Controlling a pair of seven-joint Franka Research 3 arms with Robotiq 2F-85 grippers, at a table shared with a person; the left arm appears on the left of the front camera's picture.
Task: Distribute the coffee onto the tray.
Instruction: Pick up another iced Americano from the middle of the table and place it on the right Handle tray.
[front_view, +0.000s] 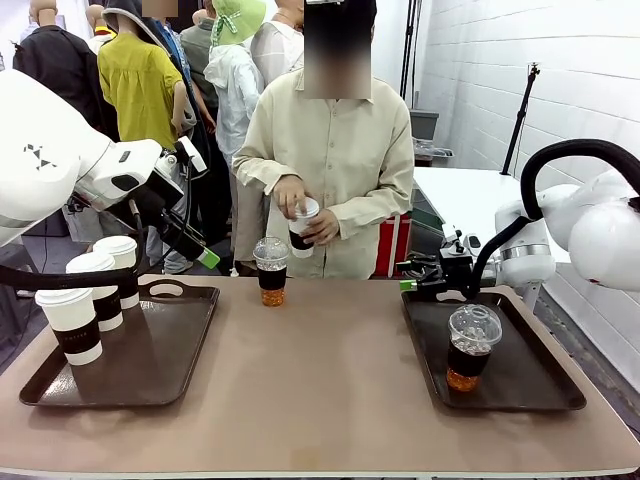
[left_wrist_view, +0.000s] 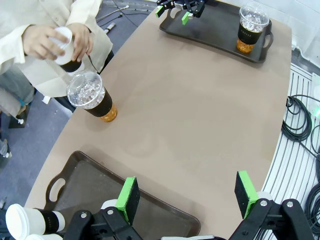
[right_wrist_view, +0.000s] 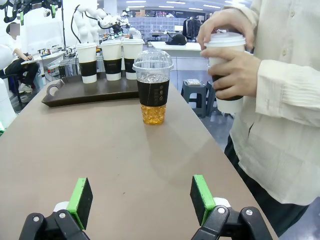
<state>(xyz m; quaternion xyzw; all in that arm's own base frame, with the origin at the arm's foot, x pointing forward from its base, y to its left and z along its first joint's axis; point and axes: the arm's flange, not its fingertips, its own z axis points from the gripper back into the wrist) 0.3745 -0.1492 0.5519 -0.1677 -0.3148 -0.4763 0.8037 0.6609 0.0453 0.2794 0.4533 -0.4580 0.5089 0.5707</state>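
Our right gripper (right_wrist_view: 142, 199) gapes wide and empty. Straight beyond its fingers the clear, glossy dome-lidded cup (right_wrist_view: 152, 87) stands by the table's edge, with smooth bare tabletop (right_wrist_view: 95, 150) between. Our left gripper (left_wrist_view: 188, 195) spreads wide too.

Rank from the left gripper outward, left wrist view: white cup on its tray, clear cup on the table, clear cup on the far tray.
1. White cup, on the near tray beside the left gripper.
2. Clear cup, on the bare table, midway.
3. Second clear cup, on the far tray.
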